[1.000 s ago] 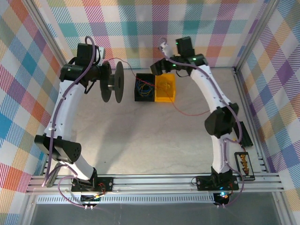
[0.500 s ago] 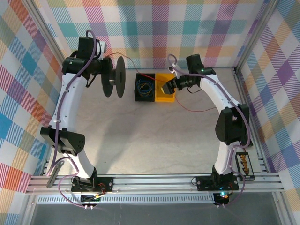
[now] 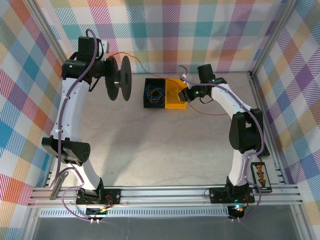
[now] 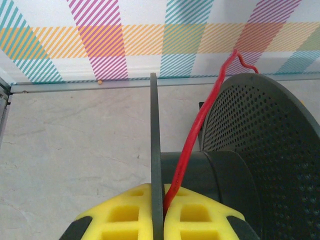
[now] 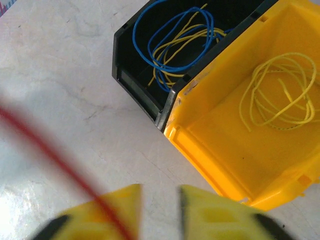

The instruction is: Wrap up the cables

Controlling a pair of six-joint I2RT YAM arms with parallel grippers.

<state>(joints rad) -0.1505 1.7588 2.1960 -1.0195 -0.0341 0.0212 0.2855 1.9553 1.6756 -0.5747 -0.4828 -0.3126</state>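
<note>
Over the far-left corner of the bench (image 3: 150, 145), the left end effector (image 4: 157, 202) is clamped on the thin flange of the black spool (image 4: 260, 150). The red-orange wire (image 4: 200, 125) is pinched beside that flange between the yellow pads (image 4: 125, 215). The spool's axis lies left to right across the bench, so each turn must circle the hub.

From the spool rim the wire runs rightward along the far edge, past the black bin (image 3: 154, 92), to the right end effector (image 3: 186, 94) at the yellow bin's (image 3: 175, 95) right side. Loose slack trails toward the right edge, so the right arm is nearer the free length.

The left wrist view shows the pinch; the overhead view shows the whole run instead. In the right wrist view the fingers stand narrowly apart. The blurred wire crosses one finger rather than the gap — it looks draped, not gripped.
</note>
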